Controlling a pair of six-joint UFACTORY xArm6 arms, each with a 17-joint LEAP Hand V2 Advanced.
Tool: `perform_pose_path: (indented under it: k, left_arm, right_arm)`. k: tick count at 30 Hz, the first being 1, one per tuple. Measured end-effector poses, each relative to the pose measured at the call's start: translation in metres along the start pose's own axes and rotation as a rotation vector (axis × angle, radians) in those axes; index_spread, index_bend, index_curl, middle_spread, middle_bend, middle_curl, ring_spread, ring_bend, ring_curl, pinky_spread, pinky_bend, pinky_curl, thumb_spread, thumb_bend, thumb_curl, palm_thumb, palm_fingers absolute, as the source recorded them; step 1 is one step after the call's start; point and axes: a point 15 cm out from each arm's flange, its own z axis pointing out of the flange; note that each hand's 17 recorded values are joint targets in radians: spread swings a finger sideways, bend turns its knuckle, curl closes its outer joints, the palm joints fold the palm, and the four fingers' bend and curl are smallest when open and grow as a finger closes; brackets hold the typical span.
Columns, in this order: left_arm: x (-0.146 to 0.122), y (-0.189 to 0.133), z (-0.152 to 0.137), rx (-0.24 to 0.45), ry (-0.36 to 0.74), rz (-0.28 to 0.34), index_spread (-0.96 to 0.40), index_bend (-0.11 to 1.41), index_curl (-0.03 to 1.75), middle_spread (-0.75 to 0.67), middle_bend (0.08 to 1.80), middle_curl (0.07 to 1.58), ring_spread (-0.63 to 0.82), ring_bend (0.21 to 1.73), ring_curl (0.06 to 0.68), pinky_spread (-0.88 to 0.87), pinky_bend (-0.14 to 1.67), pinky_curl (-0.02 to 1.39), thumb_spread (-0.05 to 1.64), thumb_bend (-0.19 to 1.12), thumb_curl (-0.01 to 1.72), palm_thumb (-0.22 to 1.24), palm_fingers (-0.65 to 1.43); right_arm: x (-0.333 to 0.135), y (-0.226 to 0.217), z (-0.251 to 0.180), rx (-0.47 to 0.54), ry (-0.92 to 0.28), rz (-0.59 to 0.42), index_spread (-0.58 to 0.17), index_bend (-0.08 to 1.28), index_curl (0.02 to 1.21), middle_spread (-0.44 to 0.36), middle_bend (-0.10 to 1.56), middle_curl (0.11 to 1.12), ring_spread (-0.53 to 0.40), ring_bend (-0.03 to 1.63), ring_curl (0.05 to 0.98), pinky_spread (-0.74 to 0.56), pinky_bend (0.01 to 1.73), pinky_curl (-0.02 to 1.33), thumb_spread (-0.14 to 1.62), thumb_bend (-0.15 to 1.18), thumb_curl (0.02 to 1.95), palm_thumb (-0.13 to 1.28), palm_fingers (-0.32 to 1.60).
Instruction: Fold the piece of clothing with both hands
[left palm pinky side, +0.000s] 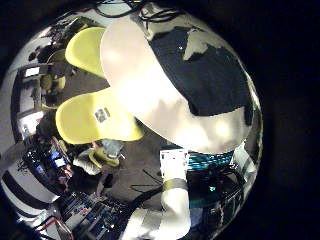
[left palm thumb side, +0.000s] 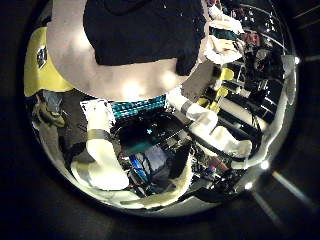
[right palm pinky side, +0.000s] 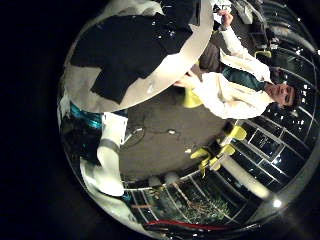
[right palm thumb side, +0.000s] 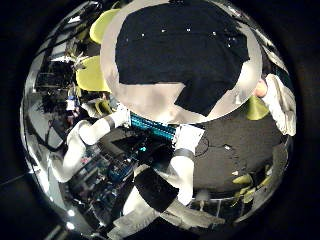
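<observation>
- Left robot hand: none of its fingers show in either of its palm views, so I cannot tell whether it is wide, narrow or holding anything.
- Right robot hand: its fingers are likewise out of sight in both of its palm views, and its state cannot be told.
- Both robot hands are well apart from the surface (right palm thumb side: 150, 100). Each palm view takes in much of the round top, and nothing lies close to either palm.
- Garment (right palm thumb side: 185, 50): it lies spread and flat on the surface, facing the palms and touching neither robot hand. It covers most of the top, and one end narrows toward the rim.
- A bare strip of surface shows between the garment and the side where the arms stand. In the left little finger side view, one edge of the garment (left palm pinky side: 205, 65) reaches close to the rim.
- Arms: two links, one (right palm thumb side: 90, 130) and another (right palm thumb side: 185, 152), come up at the surface's edge. I cannot tell which is left and which is right.
- Chairs (left palm pinky side: 95, 115): they stand on the floor (right palm pinky side: 160, 130) just beside the surface, farther from the robot hands than the garment.
</observation>
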Motion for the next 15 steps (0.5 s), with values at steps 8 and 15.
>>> perform_pose_path:
  k: [8,15]
  left_arm:
    - [0.001,-0.004,0.005,0.003,-0.002,0.013,-0.09,0.16,0.29,0.34,0.19,0.32,0.49,0.64,0.214,0.51,0.37,0.32,0.93,-0.03,0.30,0.04,0.02]
    - [0.009,0.002,0.037,-0.036,-0.026,0.083,-0.08,0.16,0.30,0.32,0.19,0.32,0.48,0.64,0.210,0.51,0.36,0.31,0.95,-0.03,0.30,0.06,0.03]
  right_arm:
    - [0.021,-0.014,-0.011,-0.007,0.008,-0.002,-0.367,0.15,0.26,0.026,0.21,0.36,0.151,0.62,0.225,0.34,0.60,0.27,1.13,-0.02,0.26,0.27,0.10]
    - [0.041,-0.009,0.001,-0.023,-0.017,0.042,-0.367,0.15,0.26,0.026,0.21,0.36,0.146,0.61,0.226,0.34,0.59,0.27,1.13,-0.02,0.26,0.26,0.11]
